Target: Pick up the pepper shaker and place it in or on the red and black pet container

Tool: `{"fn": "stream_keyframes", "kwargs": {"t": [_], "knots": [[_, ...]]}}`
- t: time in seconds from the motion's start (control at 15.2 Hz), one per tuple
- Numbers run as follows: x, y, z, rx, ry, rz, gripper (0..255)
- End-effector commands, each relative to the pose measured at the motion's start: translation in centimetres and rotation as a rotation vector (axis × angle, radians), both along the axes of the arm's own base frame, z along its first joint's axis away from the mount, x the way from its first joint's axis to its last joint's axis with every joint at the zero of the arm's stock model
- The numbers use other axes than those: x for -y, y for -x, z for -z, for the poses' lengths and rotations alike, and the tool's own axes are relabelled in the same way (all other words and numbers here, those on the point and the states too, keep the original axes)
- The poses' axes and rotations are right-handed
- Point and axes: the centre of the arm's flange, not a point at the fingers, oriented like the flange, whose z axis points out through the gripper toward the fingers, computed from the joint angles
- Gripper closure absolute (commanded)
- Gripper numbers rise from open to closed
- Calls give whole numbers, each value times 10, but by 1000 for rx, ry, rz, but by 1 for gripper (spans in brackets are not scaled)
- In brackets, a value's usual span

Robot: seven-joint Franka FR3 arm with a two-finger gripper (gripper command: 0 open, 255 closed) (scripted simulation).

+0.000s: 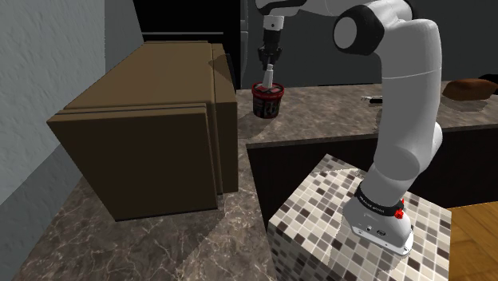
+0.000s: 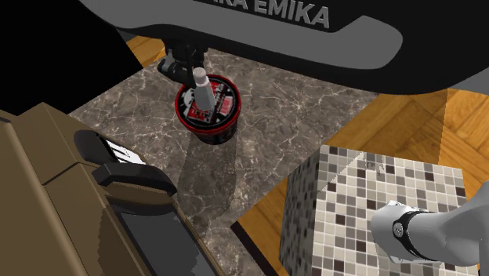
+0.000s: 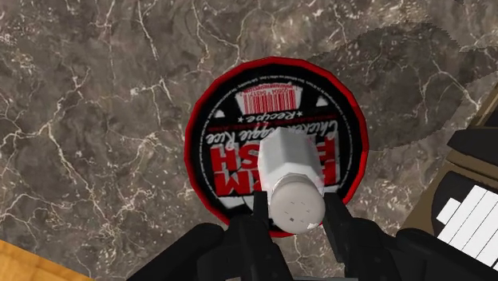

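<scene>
Hand (image 3: pixel 295 211) clamped on white pepper shaker (image 3: pixel 294 177), holed cap up, long axis near vertical. Base over red-and-black container (image 3: pixel 233 132).

White pepper shaker (image 2: pixel 203 88) between black fingers (image 2: pixel 179 70) over red-and-black pet container (image 2: pixel 211 121) on marble counter (image 2: pixel 298 118).

A dark, white-veined marble counter (image 1: pixel 335 112) runs across the shoulder view, with a dark cabinet front (image 1: pixel 319 172) below its edge. Beside it stands a big brown box-shaped unit (image 1: pixel 144 136), perhaps an appliance, close to a plain grey wall (image 1: pixel 40 72); marble of the same kind (image 1: pixel 160 251) lies at its foot. Warm wooden floor (image 1: pixel 477 239) shows at the lower right. In the second exterior view a black area (image 2: pixel 47 55) lies beyond the unit.
</scene>
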Motion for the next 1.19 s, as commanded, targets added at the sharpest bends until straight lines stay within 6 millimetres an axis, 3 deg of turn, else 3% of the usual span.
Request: {"fn": "stream_keyframes", "kwargs": {"t": [0.0,0.33,0.59,1.12], "knots": [[0,0,3,-6,-2,0,0],[0,0,3,-6,-2,0,0],[3,-1,-47,-6,-2,0,0],[3,-1,-47,-6,-2,0,0]]}}
